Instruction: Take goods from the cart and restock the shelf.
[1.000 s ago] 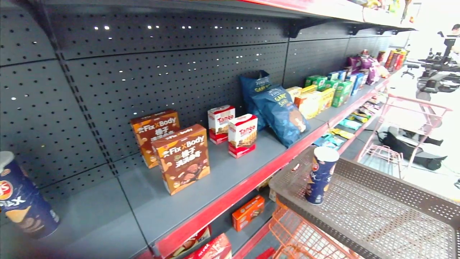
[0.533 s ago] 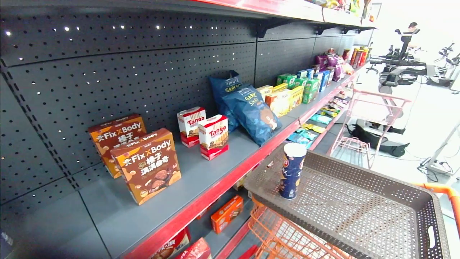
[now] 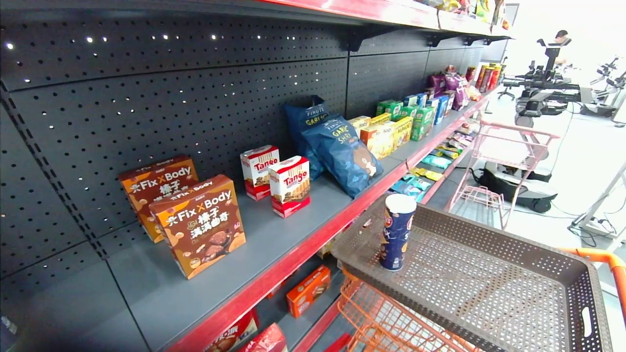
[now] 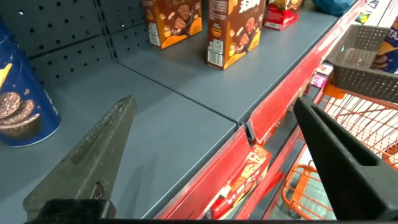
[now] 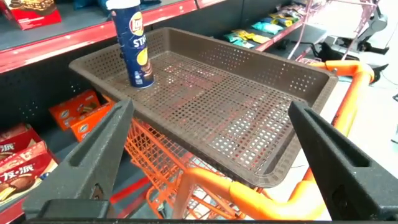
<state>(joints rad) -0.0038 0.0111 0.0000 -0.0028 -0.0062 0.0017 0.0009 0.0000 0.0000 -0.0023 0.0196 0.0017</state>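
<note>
Camera swung right, chip can (image 3: 397,234) upright in cart tray (image 3: 489,298), both jaws spread

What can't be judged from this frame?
- Shelf can: left wrist view, its top is cut off by the picture edge.
- Red boxes: head view, partly hidden by the shelf lip and the bottom edge.
- Far goods: head view, too small to identify.

Bold white lettering, Latin and Chinese, ran across two brown boxes (image 3: 198,225), well left of the blue bags (image 3: 342,151). A red word sat on two white-and-red boxes (image 3: 289,186) just left of them. The bags bore pale lettering. A round logo marked the blue canister (image 3: 397,234) in the cart tray (image 3: 479,283) before them. Wording not copied.
</note>
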